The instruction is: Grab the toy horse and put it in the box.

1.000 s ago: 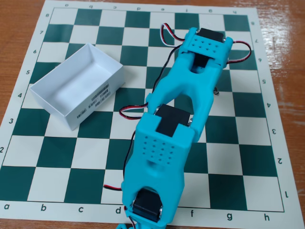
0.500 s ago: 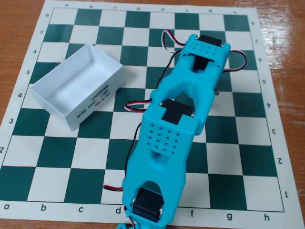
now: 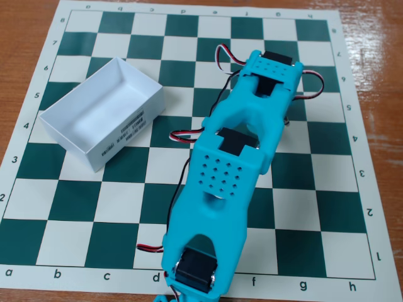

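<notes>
Since a second ago, my arm (image 3: 236, 163) has folded further: the perforated middle link has tipped up so its grid of holes faces the camera more squarely, and the red, black and white wires (image 3: 182, 135) on its left have bunched higher. Everything else lies as it did.

That arm is smooth, matte turquoise plastic, blocky, with black servo bodies set into it. It reaches from the bottom edge, where its base is cut off, up over the chessboard mat (image 3: 75, 207), a flat printed sheet of dark green and cream squares lying on a glossy reddish wooden table (image 3: 19, 25).

At the left of the fixed view, well apart from my arm, sits the box (image 3: 101, 113): shallow, rectangular, thin white cardboard, open-topped and showing nothing inside, with a barcode label on its near long wall.

My claw is hidden beneath the far link, so I cannot tell whether it is wide, narrow or holding anything. The toy horse does not show clearly either; only a small dark sliver peeks out beside the arm's right edge, too little to identify.
</notes>
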`<state>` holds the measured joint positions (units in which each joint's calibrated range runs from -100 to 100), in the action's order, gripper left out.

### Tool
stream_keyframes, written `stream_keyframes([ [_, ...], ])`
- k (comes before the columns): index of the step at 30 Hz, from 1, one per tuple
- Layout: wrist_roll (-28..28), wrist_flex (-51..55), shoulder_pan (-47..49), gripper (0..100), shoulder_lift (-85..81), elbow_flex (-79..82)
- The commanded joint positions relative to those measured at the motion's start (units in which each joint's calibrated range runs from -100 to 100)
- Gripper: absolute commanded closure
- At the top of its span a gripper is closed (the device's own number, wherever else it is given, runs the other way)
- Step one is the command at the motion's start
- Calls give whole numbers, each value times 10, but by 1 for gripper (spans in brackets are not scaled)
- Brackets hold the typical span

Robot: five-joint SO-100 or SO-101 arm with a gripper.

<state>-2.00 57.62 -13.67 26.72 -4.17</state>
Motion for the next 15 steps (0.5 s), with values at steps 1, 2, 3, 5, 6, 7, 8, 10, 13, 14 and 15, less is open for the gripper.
stream_keyframes([
  [1,-1,-9,-6,72,0,-28],
  [2,-1,-10,-6,72,2,-29],
  [3,-1,-11,-6,72,4,-31],
  [5,-1,-13,-7,73,7,-33],
  [6,-1,-14,-7,74,7,-34],
  [7,-1,-14,-7,77,7,-34],
  [8,-1,-14,-7,82,7,-34],
  [10,-1,-13,-7,97,7,-34],
  [13,1,-11,-7,100,-3,-22],
  [14,3,-11,-7,100,-9,-16],
  [15,5,-14,-6,100,-16,-9],
])
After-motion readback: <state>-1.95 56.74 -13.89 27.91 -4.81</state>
